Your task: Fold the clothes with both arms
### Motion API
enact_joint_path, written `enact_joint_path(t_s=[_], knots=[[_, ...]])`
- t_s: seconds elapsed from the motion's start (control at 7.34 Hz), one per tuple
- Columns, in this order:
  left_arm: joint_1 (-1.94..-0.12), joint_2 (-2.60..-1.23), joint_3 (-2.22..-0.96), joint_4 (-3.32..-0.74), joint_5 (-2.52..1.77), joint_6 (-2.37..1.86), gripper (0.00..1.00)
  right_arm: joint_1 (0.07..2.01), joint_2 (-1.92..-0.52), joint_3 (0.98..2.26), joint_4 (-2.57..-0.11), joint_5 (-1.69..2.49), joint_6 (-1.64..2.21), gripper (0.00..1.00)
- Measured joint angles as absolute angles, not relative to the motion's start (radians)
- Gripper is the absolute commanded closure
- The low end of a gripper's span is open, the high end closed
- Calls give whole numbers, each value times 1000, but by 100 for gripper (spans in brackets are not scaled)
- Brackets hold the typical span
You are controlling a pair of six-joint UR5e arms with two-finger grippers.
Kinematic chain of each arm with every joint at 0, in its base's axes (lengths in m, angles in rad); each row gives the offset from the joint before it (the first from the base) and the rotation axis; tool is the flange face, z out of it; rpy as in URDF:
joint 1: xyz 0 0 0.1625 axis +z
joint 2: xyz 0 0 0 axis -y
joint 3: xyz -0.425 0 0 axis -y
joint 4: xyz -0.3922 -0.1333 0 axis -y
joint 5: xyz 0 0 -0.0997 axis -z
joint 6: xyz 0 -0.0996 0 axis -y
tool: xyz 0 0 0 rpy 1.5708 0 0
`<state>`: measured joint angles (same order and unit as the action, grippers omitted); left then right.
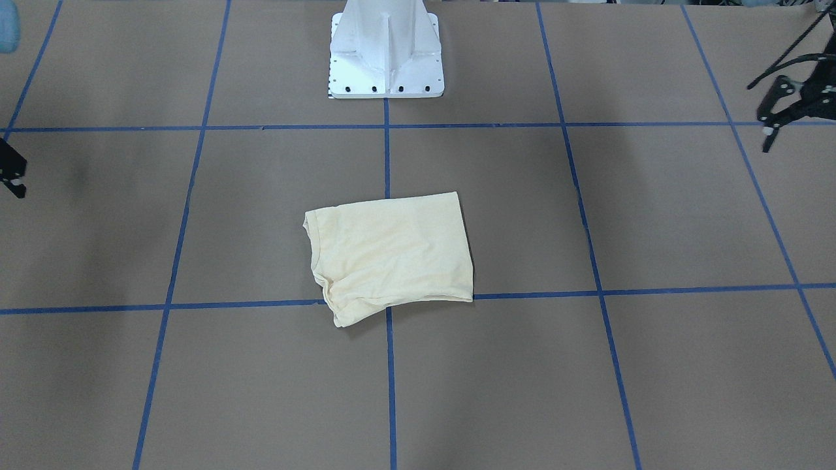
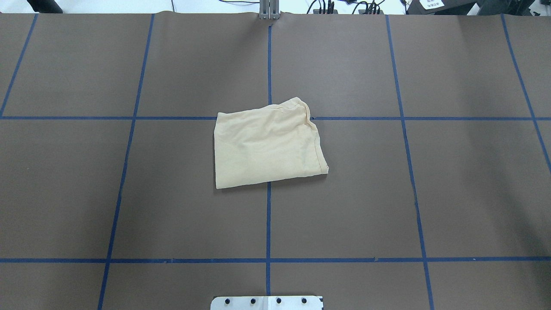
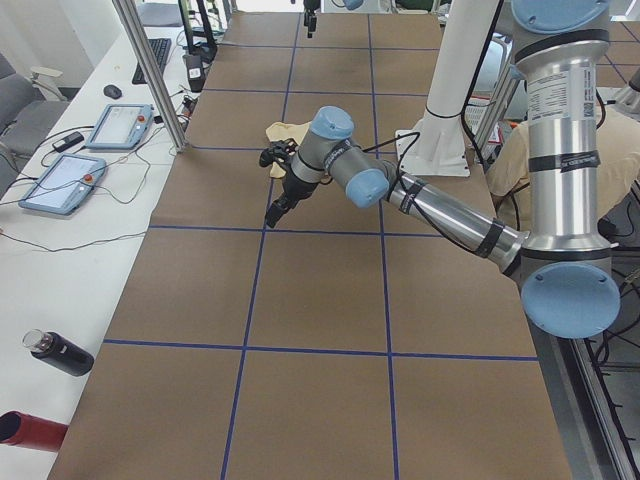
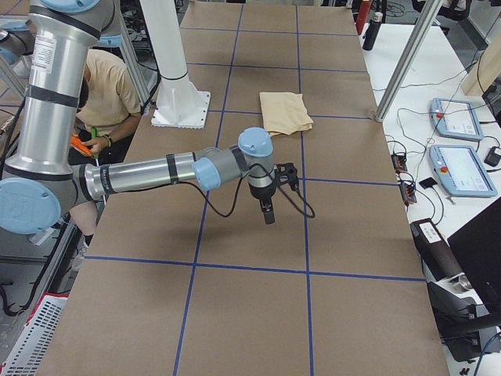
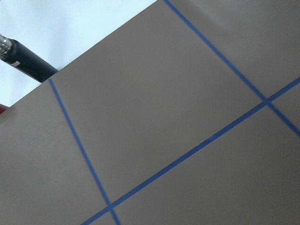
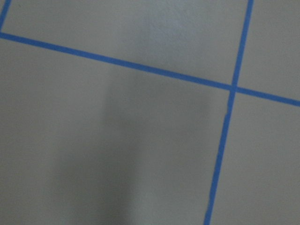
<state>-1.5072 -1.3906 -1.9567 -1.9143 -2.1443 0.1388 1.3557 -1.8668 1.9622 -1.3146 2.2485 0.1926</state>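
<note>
The pale cream-yellow shirt (image 1: 392,254) lies folded into a rough rectangle at the middle of the table, plain side up; its print and tag are hidden. It also shows in the overhead view (image 2: 267,146) and both side views (image 3: 285,130) (image 4: 283,112). My left gripper (image 1: 765,130) hovers to the left of the shirt, fingers apart and empty (image 3: 272,190). My right gripper (image 1: 14,179) is cut by the frame edge on the opposite side; in the exterior right view (image 4: 275,196) its fingers stand apart, empty. Both are well away from the shirt.
The white pedestal base (image 1: 385,59) stands behind the shirt. A black bottle (image 3: 60,352) and a red object (image 3: 25,428) lie off the mat's edge opposite the base, toward my left. Teach pendants (image 4: 462,168) and metal posts (image 3: 150,70) line the side opposite the base. A person (image 4: 109,94) crouches behind the base.
</note>
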Motion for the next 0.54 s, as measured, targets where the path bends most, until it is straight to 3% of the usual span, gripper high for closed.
enact_joint_path(t_s=[0.27,0.54], knots=[[-1626,-1363,-1825,-1918,-2206,174,0,1451,-1942,1893,-1300,2276,144,0],[-1680,-1364,-1818,-1876,-2237,178,0,1541,-1947,1828,-1315,2290,116,0]])
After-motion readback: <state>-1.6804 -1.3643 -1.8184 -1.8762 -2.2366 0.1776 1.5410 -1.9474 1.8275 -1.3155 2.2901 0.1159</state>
